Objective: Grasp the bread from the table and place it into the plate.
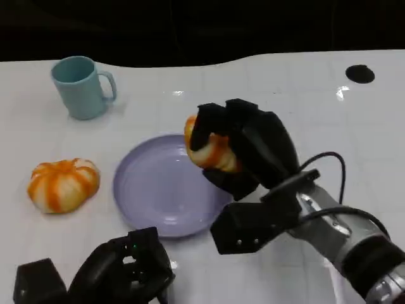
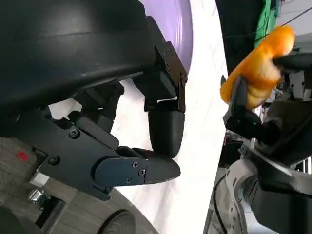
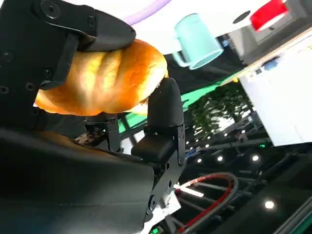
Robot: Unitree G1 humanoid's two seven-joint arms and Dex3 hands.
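Observation:
My right hand [image 1: 253, 152] grips a golden, twisted bread [image 1: 212, 155] and holds it in the air over the right side of the lilac plate [image 1: 152, 190]. In the right wrist view the bread [image 3: 107, 78] sits clamped between black fingers [image 3: 163, 109]. The left wrist view shows the same bread [image 2: 258, 68] in the right hand [image 2: 263, 126], past the plate's rim [image 2: 180, 24]. My left hand [image 1: 123, 269] rests low at the table's near edge, its fingers [image 2: 165, 126] curled in with nothing in them.
An orange and white striped pumpkin-shaped item [image 1: 63, 183] lies left of the plate. A teal mug [image 1: 82, 85] stands at the back left, also in the right wrist view [image 3: 195, 41]. A black round hole [image 1: 359, 73] marks the table's far right.

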